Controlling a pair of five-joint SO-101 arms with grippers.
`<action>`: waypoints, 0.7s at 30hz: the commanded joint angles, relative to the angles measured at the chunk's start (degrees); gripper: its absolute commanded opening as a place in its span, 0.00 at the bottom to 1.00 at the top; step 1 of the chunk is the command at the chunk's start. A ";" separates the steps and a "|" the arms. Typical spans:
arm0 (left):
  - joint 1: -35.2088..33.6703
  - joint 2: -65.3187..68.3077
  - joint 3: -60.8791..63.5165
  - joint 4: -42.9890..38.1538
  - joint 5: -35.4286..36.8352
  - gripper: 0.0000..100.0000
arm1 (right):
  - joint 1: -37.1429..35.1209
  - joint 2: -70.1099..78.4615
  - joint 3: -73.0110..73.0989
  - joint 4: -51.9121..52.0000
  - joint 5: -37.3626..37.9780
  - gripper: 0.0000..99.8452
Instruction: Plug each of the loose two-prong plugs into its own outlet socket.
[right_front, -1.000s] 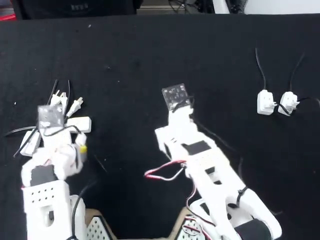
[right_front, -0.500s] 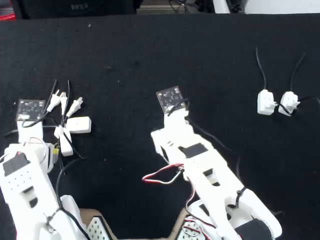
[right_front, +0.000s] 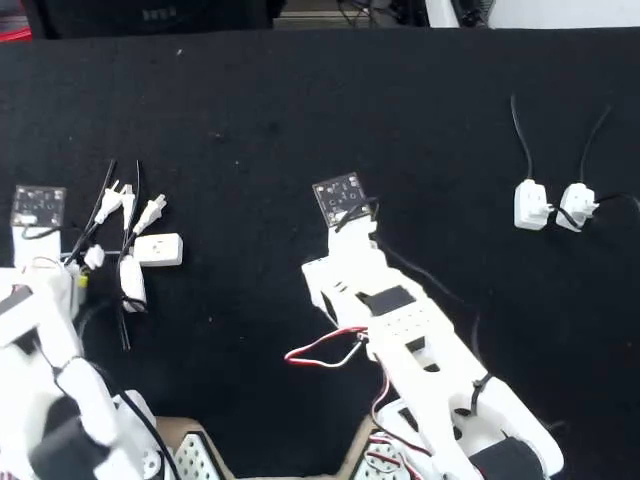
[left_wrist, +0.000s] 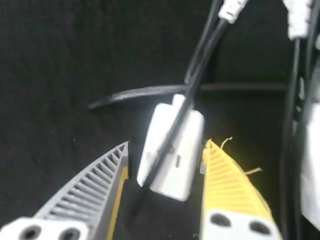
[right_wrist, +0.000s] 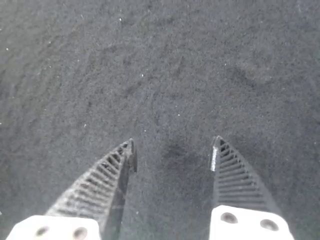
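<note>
My left gripper (left_wrist: 166, 145) is part open around a white outlet socket (left_wrist: 172, 150), grey finger on one side and yellow finger (left_wrist: 225, 185) on the other, with a black cord lying across the block. In the high view this gripper (right_front: 85, 270) is at the table's far left. Three loose two-prong plugs (right_front: 128, 200) lie just beyond it, beside two more white sockets (right_front: 158, 250) (right_front: 132, 283). My right gripper (right_wrist: 173, 145) hangs open over bare black cloth, and its arm (right_front: 380, 290) stands mid-table.
At the far right, two sockets (right_front: 530, 205) (right_front: 578, 207) sit side by side with black cords running back from them. Black cords (right_front: 110, 300) trail around the left cluster. A red and white wire loop (right_front: 320, 350) hangs off the right arm.
The left arm swung from over the socket cluster to the table's far left, and a white piece at its fingers moved with it. The right arm shifted slightly left.
</note>
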 joint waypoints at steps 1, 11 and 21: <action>-1.98 7.56 -11.30 -0.97 3.96 0.23 | -0.97 -0.92 -0.22 -1.85 -0.44 0.23; -8.66 21.80 -32.13 3.43 7.12 0.23 | -0.97 -0.92 -0.13 -1.93 -0.44 0.23; -16.04 34.81 -49.10 4.31 7.12 0.23 | -0.97 -0.92 -0.13 -1.93 -0.44 0.23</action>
